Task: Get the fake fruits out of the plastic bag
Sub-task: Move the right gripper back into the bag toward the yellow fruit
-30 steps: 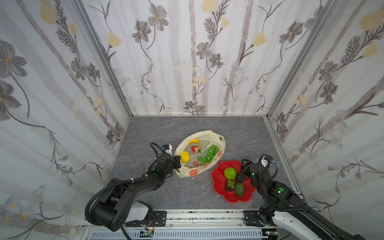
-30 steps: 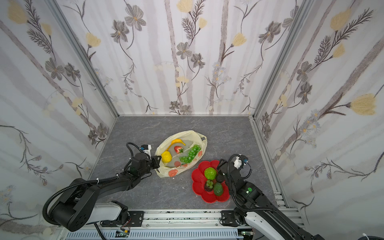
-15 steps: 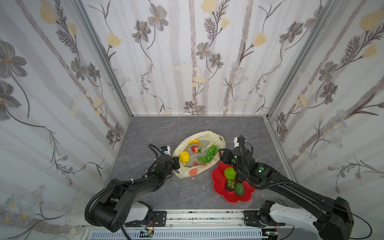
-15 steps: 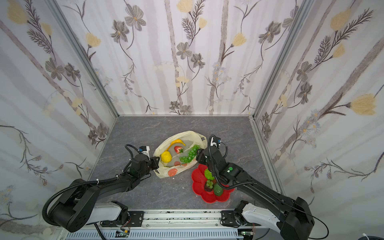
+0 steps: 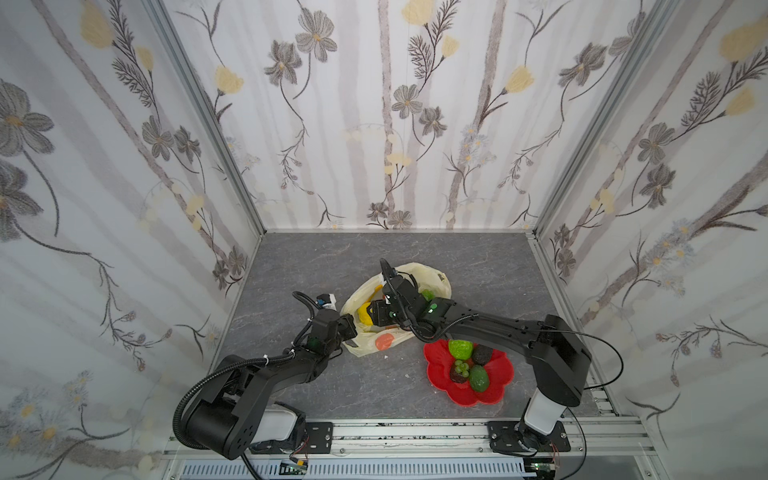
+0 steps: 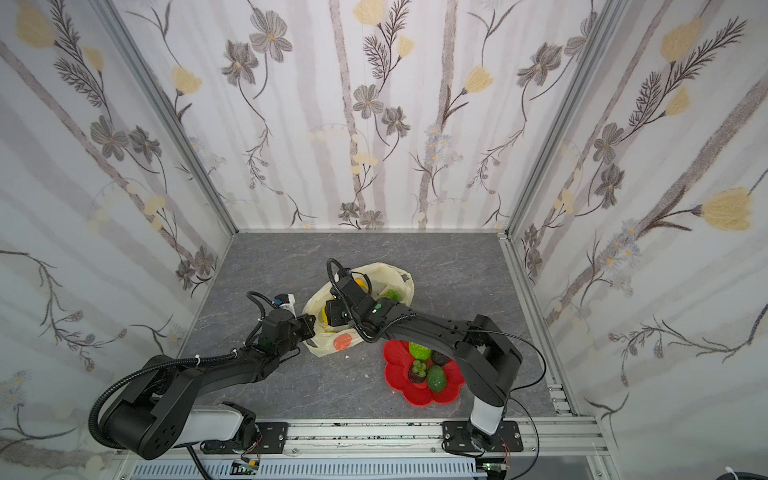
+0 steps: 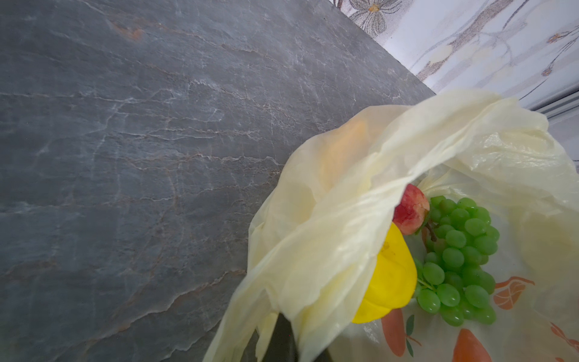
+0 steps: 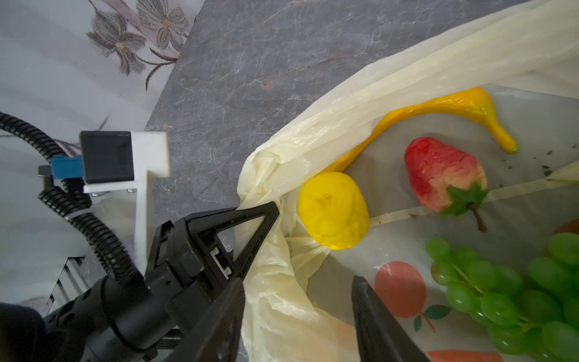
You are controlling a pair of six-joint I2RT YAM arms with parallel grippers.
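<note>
The plastic bag (image 5: 436, 277) lies mid-table, long axis running diagonally from the left gripper (image 5: 351, 326) toward the back right corner. That gripper's fingers are pinched tight on the bag's edge. The right gripper (image 8: 297, 280) hangs over the lemon (image 8: 333, 211), its fingers partly spread and holding nothing. Four fruits sit inside: lemon, banana (image 8: 423, 112) lying along the raised edge, strawberry (image 8: 438, 172) with its stalk toward the grape bunch (image 8: 501, 297). The table (image 5: 332, 257) is bare behind. The red dish (image 5: 496, 386), front right, holds five pieces.
</note>
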